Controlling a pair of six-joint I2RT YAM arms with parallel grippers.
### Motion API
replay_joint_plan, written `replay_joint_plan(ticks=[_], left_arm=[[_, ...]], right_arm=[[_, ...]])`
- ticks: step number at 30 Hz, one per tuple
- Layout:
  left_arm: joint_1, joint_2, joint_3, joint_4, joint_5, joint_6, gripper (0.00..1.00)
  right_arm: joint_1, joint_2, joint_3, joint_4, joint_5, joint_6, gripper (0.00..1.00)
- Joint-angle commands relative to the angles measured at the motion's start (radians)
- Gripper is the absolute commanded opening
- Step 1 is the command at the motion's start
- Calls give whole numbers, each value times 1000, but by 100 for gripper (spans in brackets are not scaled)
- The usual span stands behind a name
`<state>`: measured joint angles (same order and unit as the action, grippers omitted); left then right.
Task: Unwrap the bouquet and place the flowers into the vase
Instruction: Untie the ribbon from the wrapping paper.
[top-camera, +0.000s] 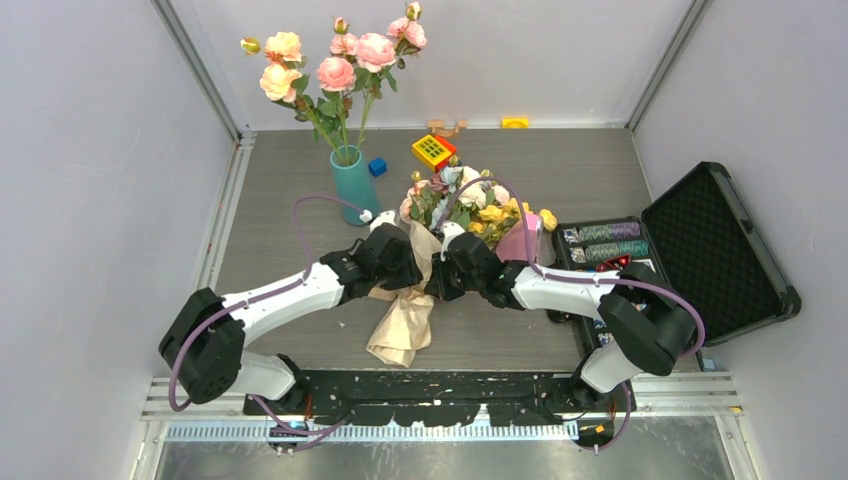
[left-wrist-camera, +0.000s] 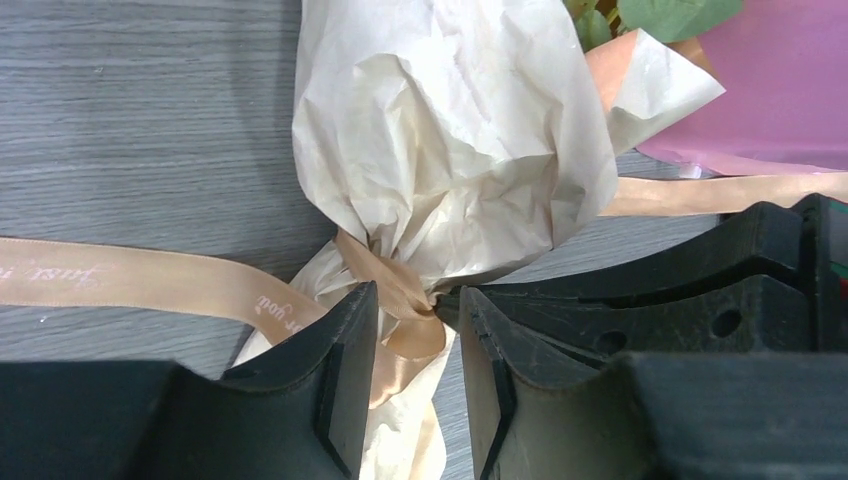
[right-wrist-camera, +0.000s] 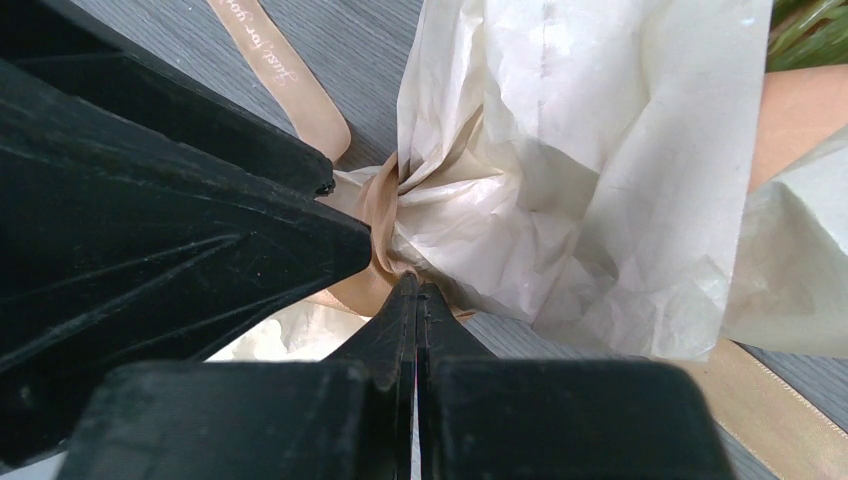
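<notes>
The bouquet (top-camera: 470, 205) lies on the table, its small yellow, white and pink flowers toward the back and its crinkled tan paper tail (top-camera: 405, 325) toward me. A tan ribbon (left-wrist-camera: 130, 280) is tied round the paper neck in a knot (left-wrist-camera: 405, 300). My left gripper (left-wrist-camera: 418, 295) is open, its fingers either side of the knot with ribbon and paper between them. From the right, my right gripper (right-wrist-camera: 416, 285) is shut, tips against the knot; I cannot tell whether ribbon is pinched. The teal vase (top-camera: 352, 185) stands at the back left.
Tall pink and peach roses (top-camera: 340, 60) stand in the vase. A pink box (top-camera: 520, 240) lies against the bouquet's right side. An open black case (top-camera: 700, 250) is at the right. A yellow toy (top-camera: 433, 150) and a blue cube (top-camera: 377, 167) sit behind.
</notes>
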<state>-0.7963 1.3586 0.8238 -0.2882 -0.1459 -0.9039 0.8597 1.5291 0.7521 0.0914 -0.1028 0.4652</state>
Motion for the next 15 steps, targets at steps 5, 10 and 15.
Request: replay_joint_plan(ticks=[5, 10, 15], left_arm=[[3, 11, 37, 80, -13, 22, 37], [3, 23, 16, 114, 29, -11, 35], [3, 17, -3, 118, 53, -38, 35]], right_arm=[[-2, -28, -6, 30, 12, -9, 0], [-2, -26, -4, 31, 13, -8, 0], [-2, -31, -9, 31, 17, -9, 0]])
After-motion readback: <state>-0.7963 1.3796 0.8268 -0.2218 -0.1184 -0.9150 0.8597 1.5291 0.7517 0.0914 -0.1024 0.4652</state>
